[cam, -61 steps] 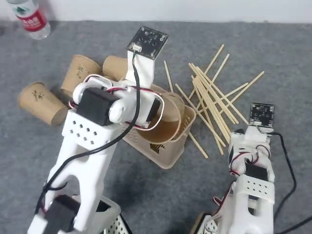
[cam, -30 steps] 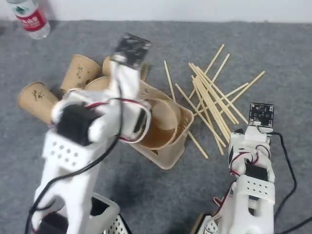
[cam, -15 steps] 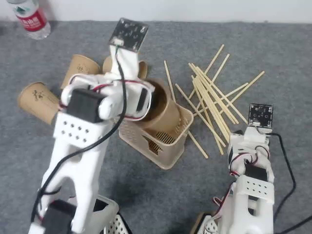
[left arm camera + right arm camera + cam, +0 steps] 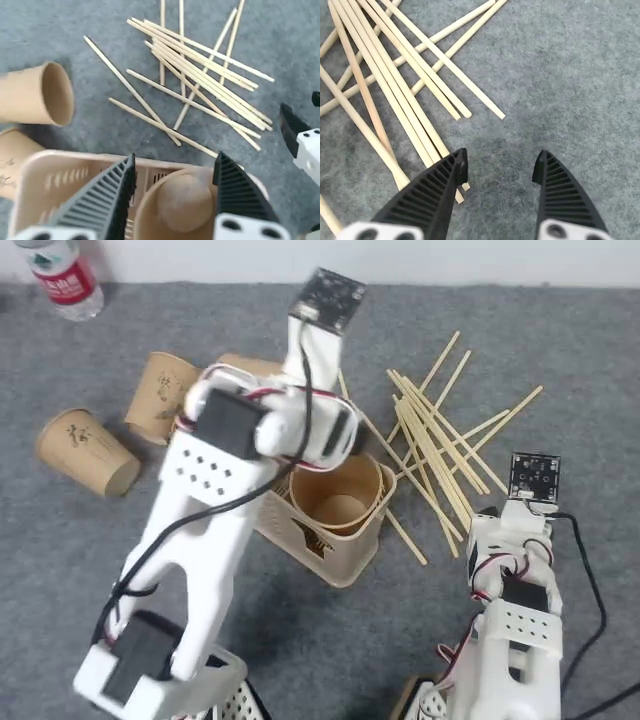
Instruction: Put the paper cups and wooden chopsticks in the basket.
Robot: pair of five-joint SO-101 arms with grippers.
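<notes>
One brown paper cup point(image 4: 338, 510) stands upright, mouth up, inside the beige slotted basket point(image 4: 345, 562). Four more cups point(image 4: 85, 450) lie tipped over on the grey worktop point(image 4: 560, 360) beside it. The wooden chopsticks point(image 4: 440, 440) lie in a loose, crossed heap on the basket's other side.

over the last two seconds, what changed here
The left tool brought a cup tilted over the basket, set it upright inside and let go; it now hangs open above the cup. The right tool, the chopsticks and the loose cups stayed put.
</notes>
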